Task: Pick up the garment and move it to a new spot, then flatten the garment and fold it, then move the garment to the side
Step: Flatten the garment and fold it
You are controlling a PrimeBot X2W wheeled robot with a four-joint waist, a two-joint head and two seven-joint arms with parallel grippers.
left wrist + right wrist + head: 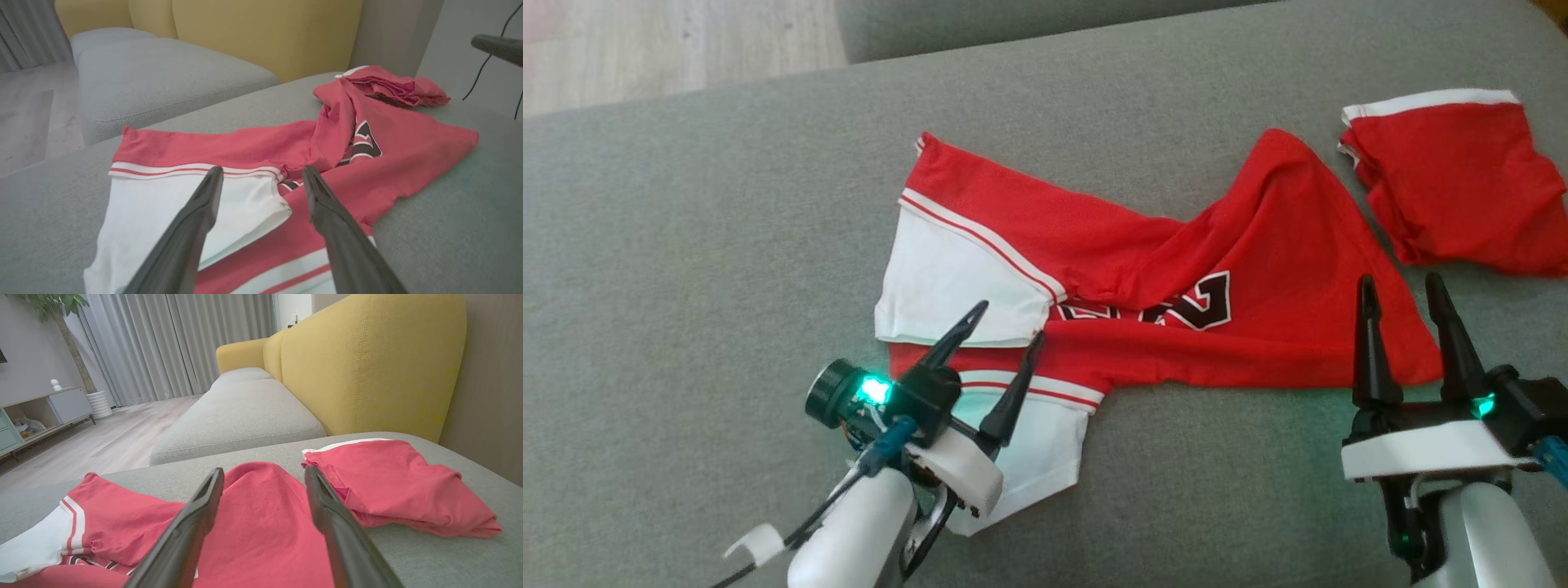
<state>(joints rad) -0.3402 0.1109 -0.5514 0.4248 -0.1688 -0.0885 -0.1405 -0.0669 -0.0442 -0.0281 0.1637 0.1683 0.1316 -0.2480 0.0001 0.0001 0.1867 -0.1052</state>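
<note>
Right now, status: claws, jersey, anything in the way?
Both claws open, empty: left claw over the jersey, white sleeve; right claw at its red corner. Twisted, unfolded. Second red garment close on right.

Garment (1176, 269): spread mid seat cushion (686, 245). Folded cloth (1454, 180): same cushion, right of and behind garment, apart. Second cushion (1013, 20): behind. Floor (670, 41): rear left. Left gripper (1011, 320): over garment's left end. Right gripper (1399, 279): over its right end.

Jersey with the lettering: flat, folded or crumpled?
Crumpled. The jersey lies on the grey cushion with its red body twisted over itself, the lettering partly hidden by a fold.
</note>
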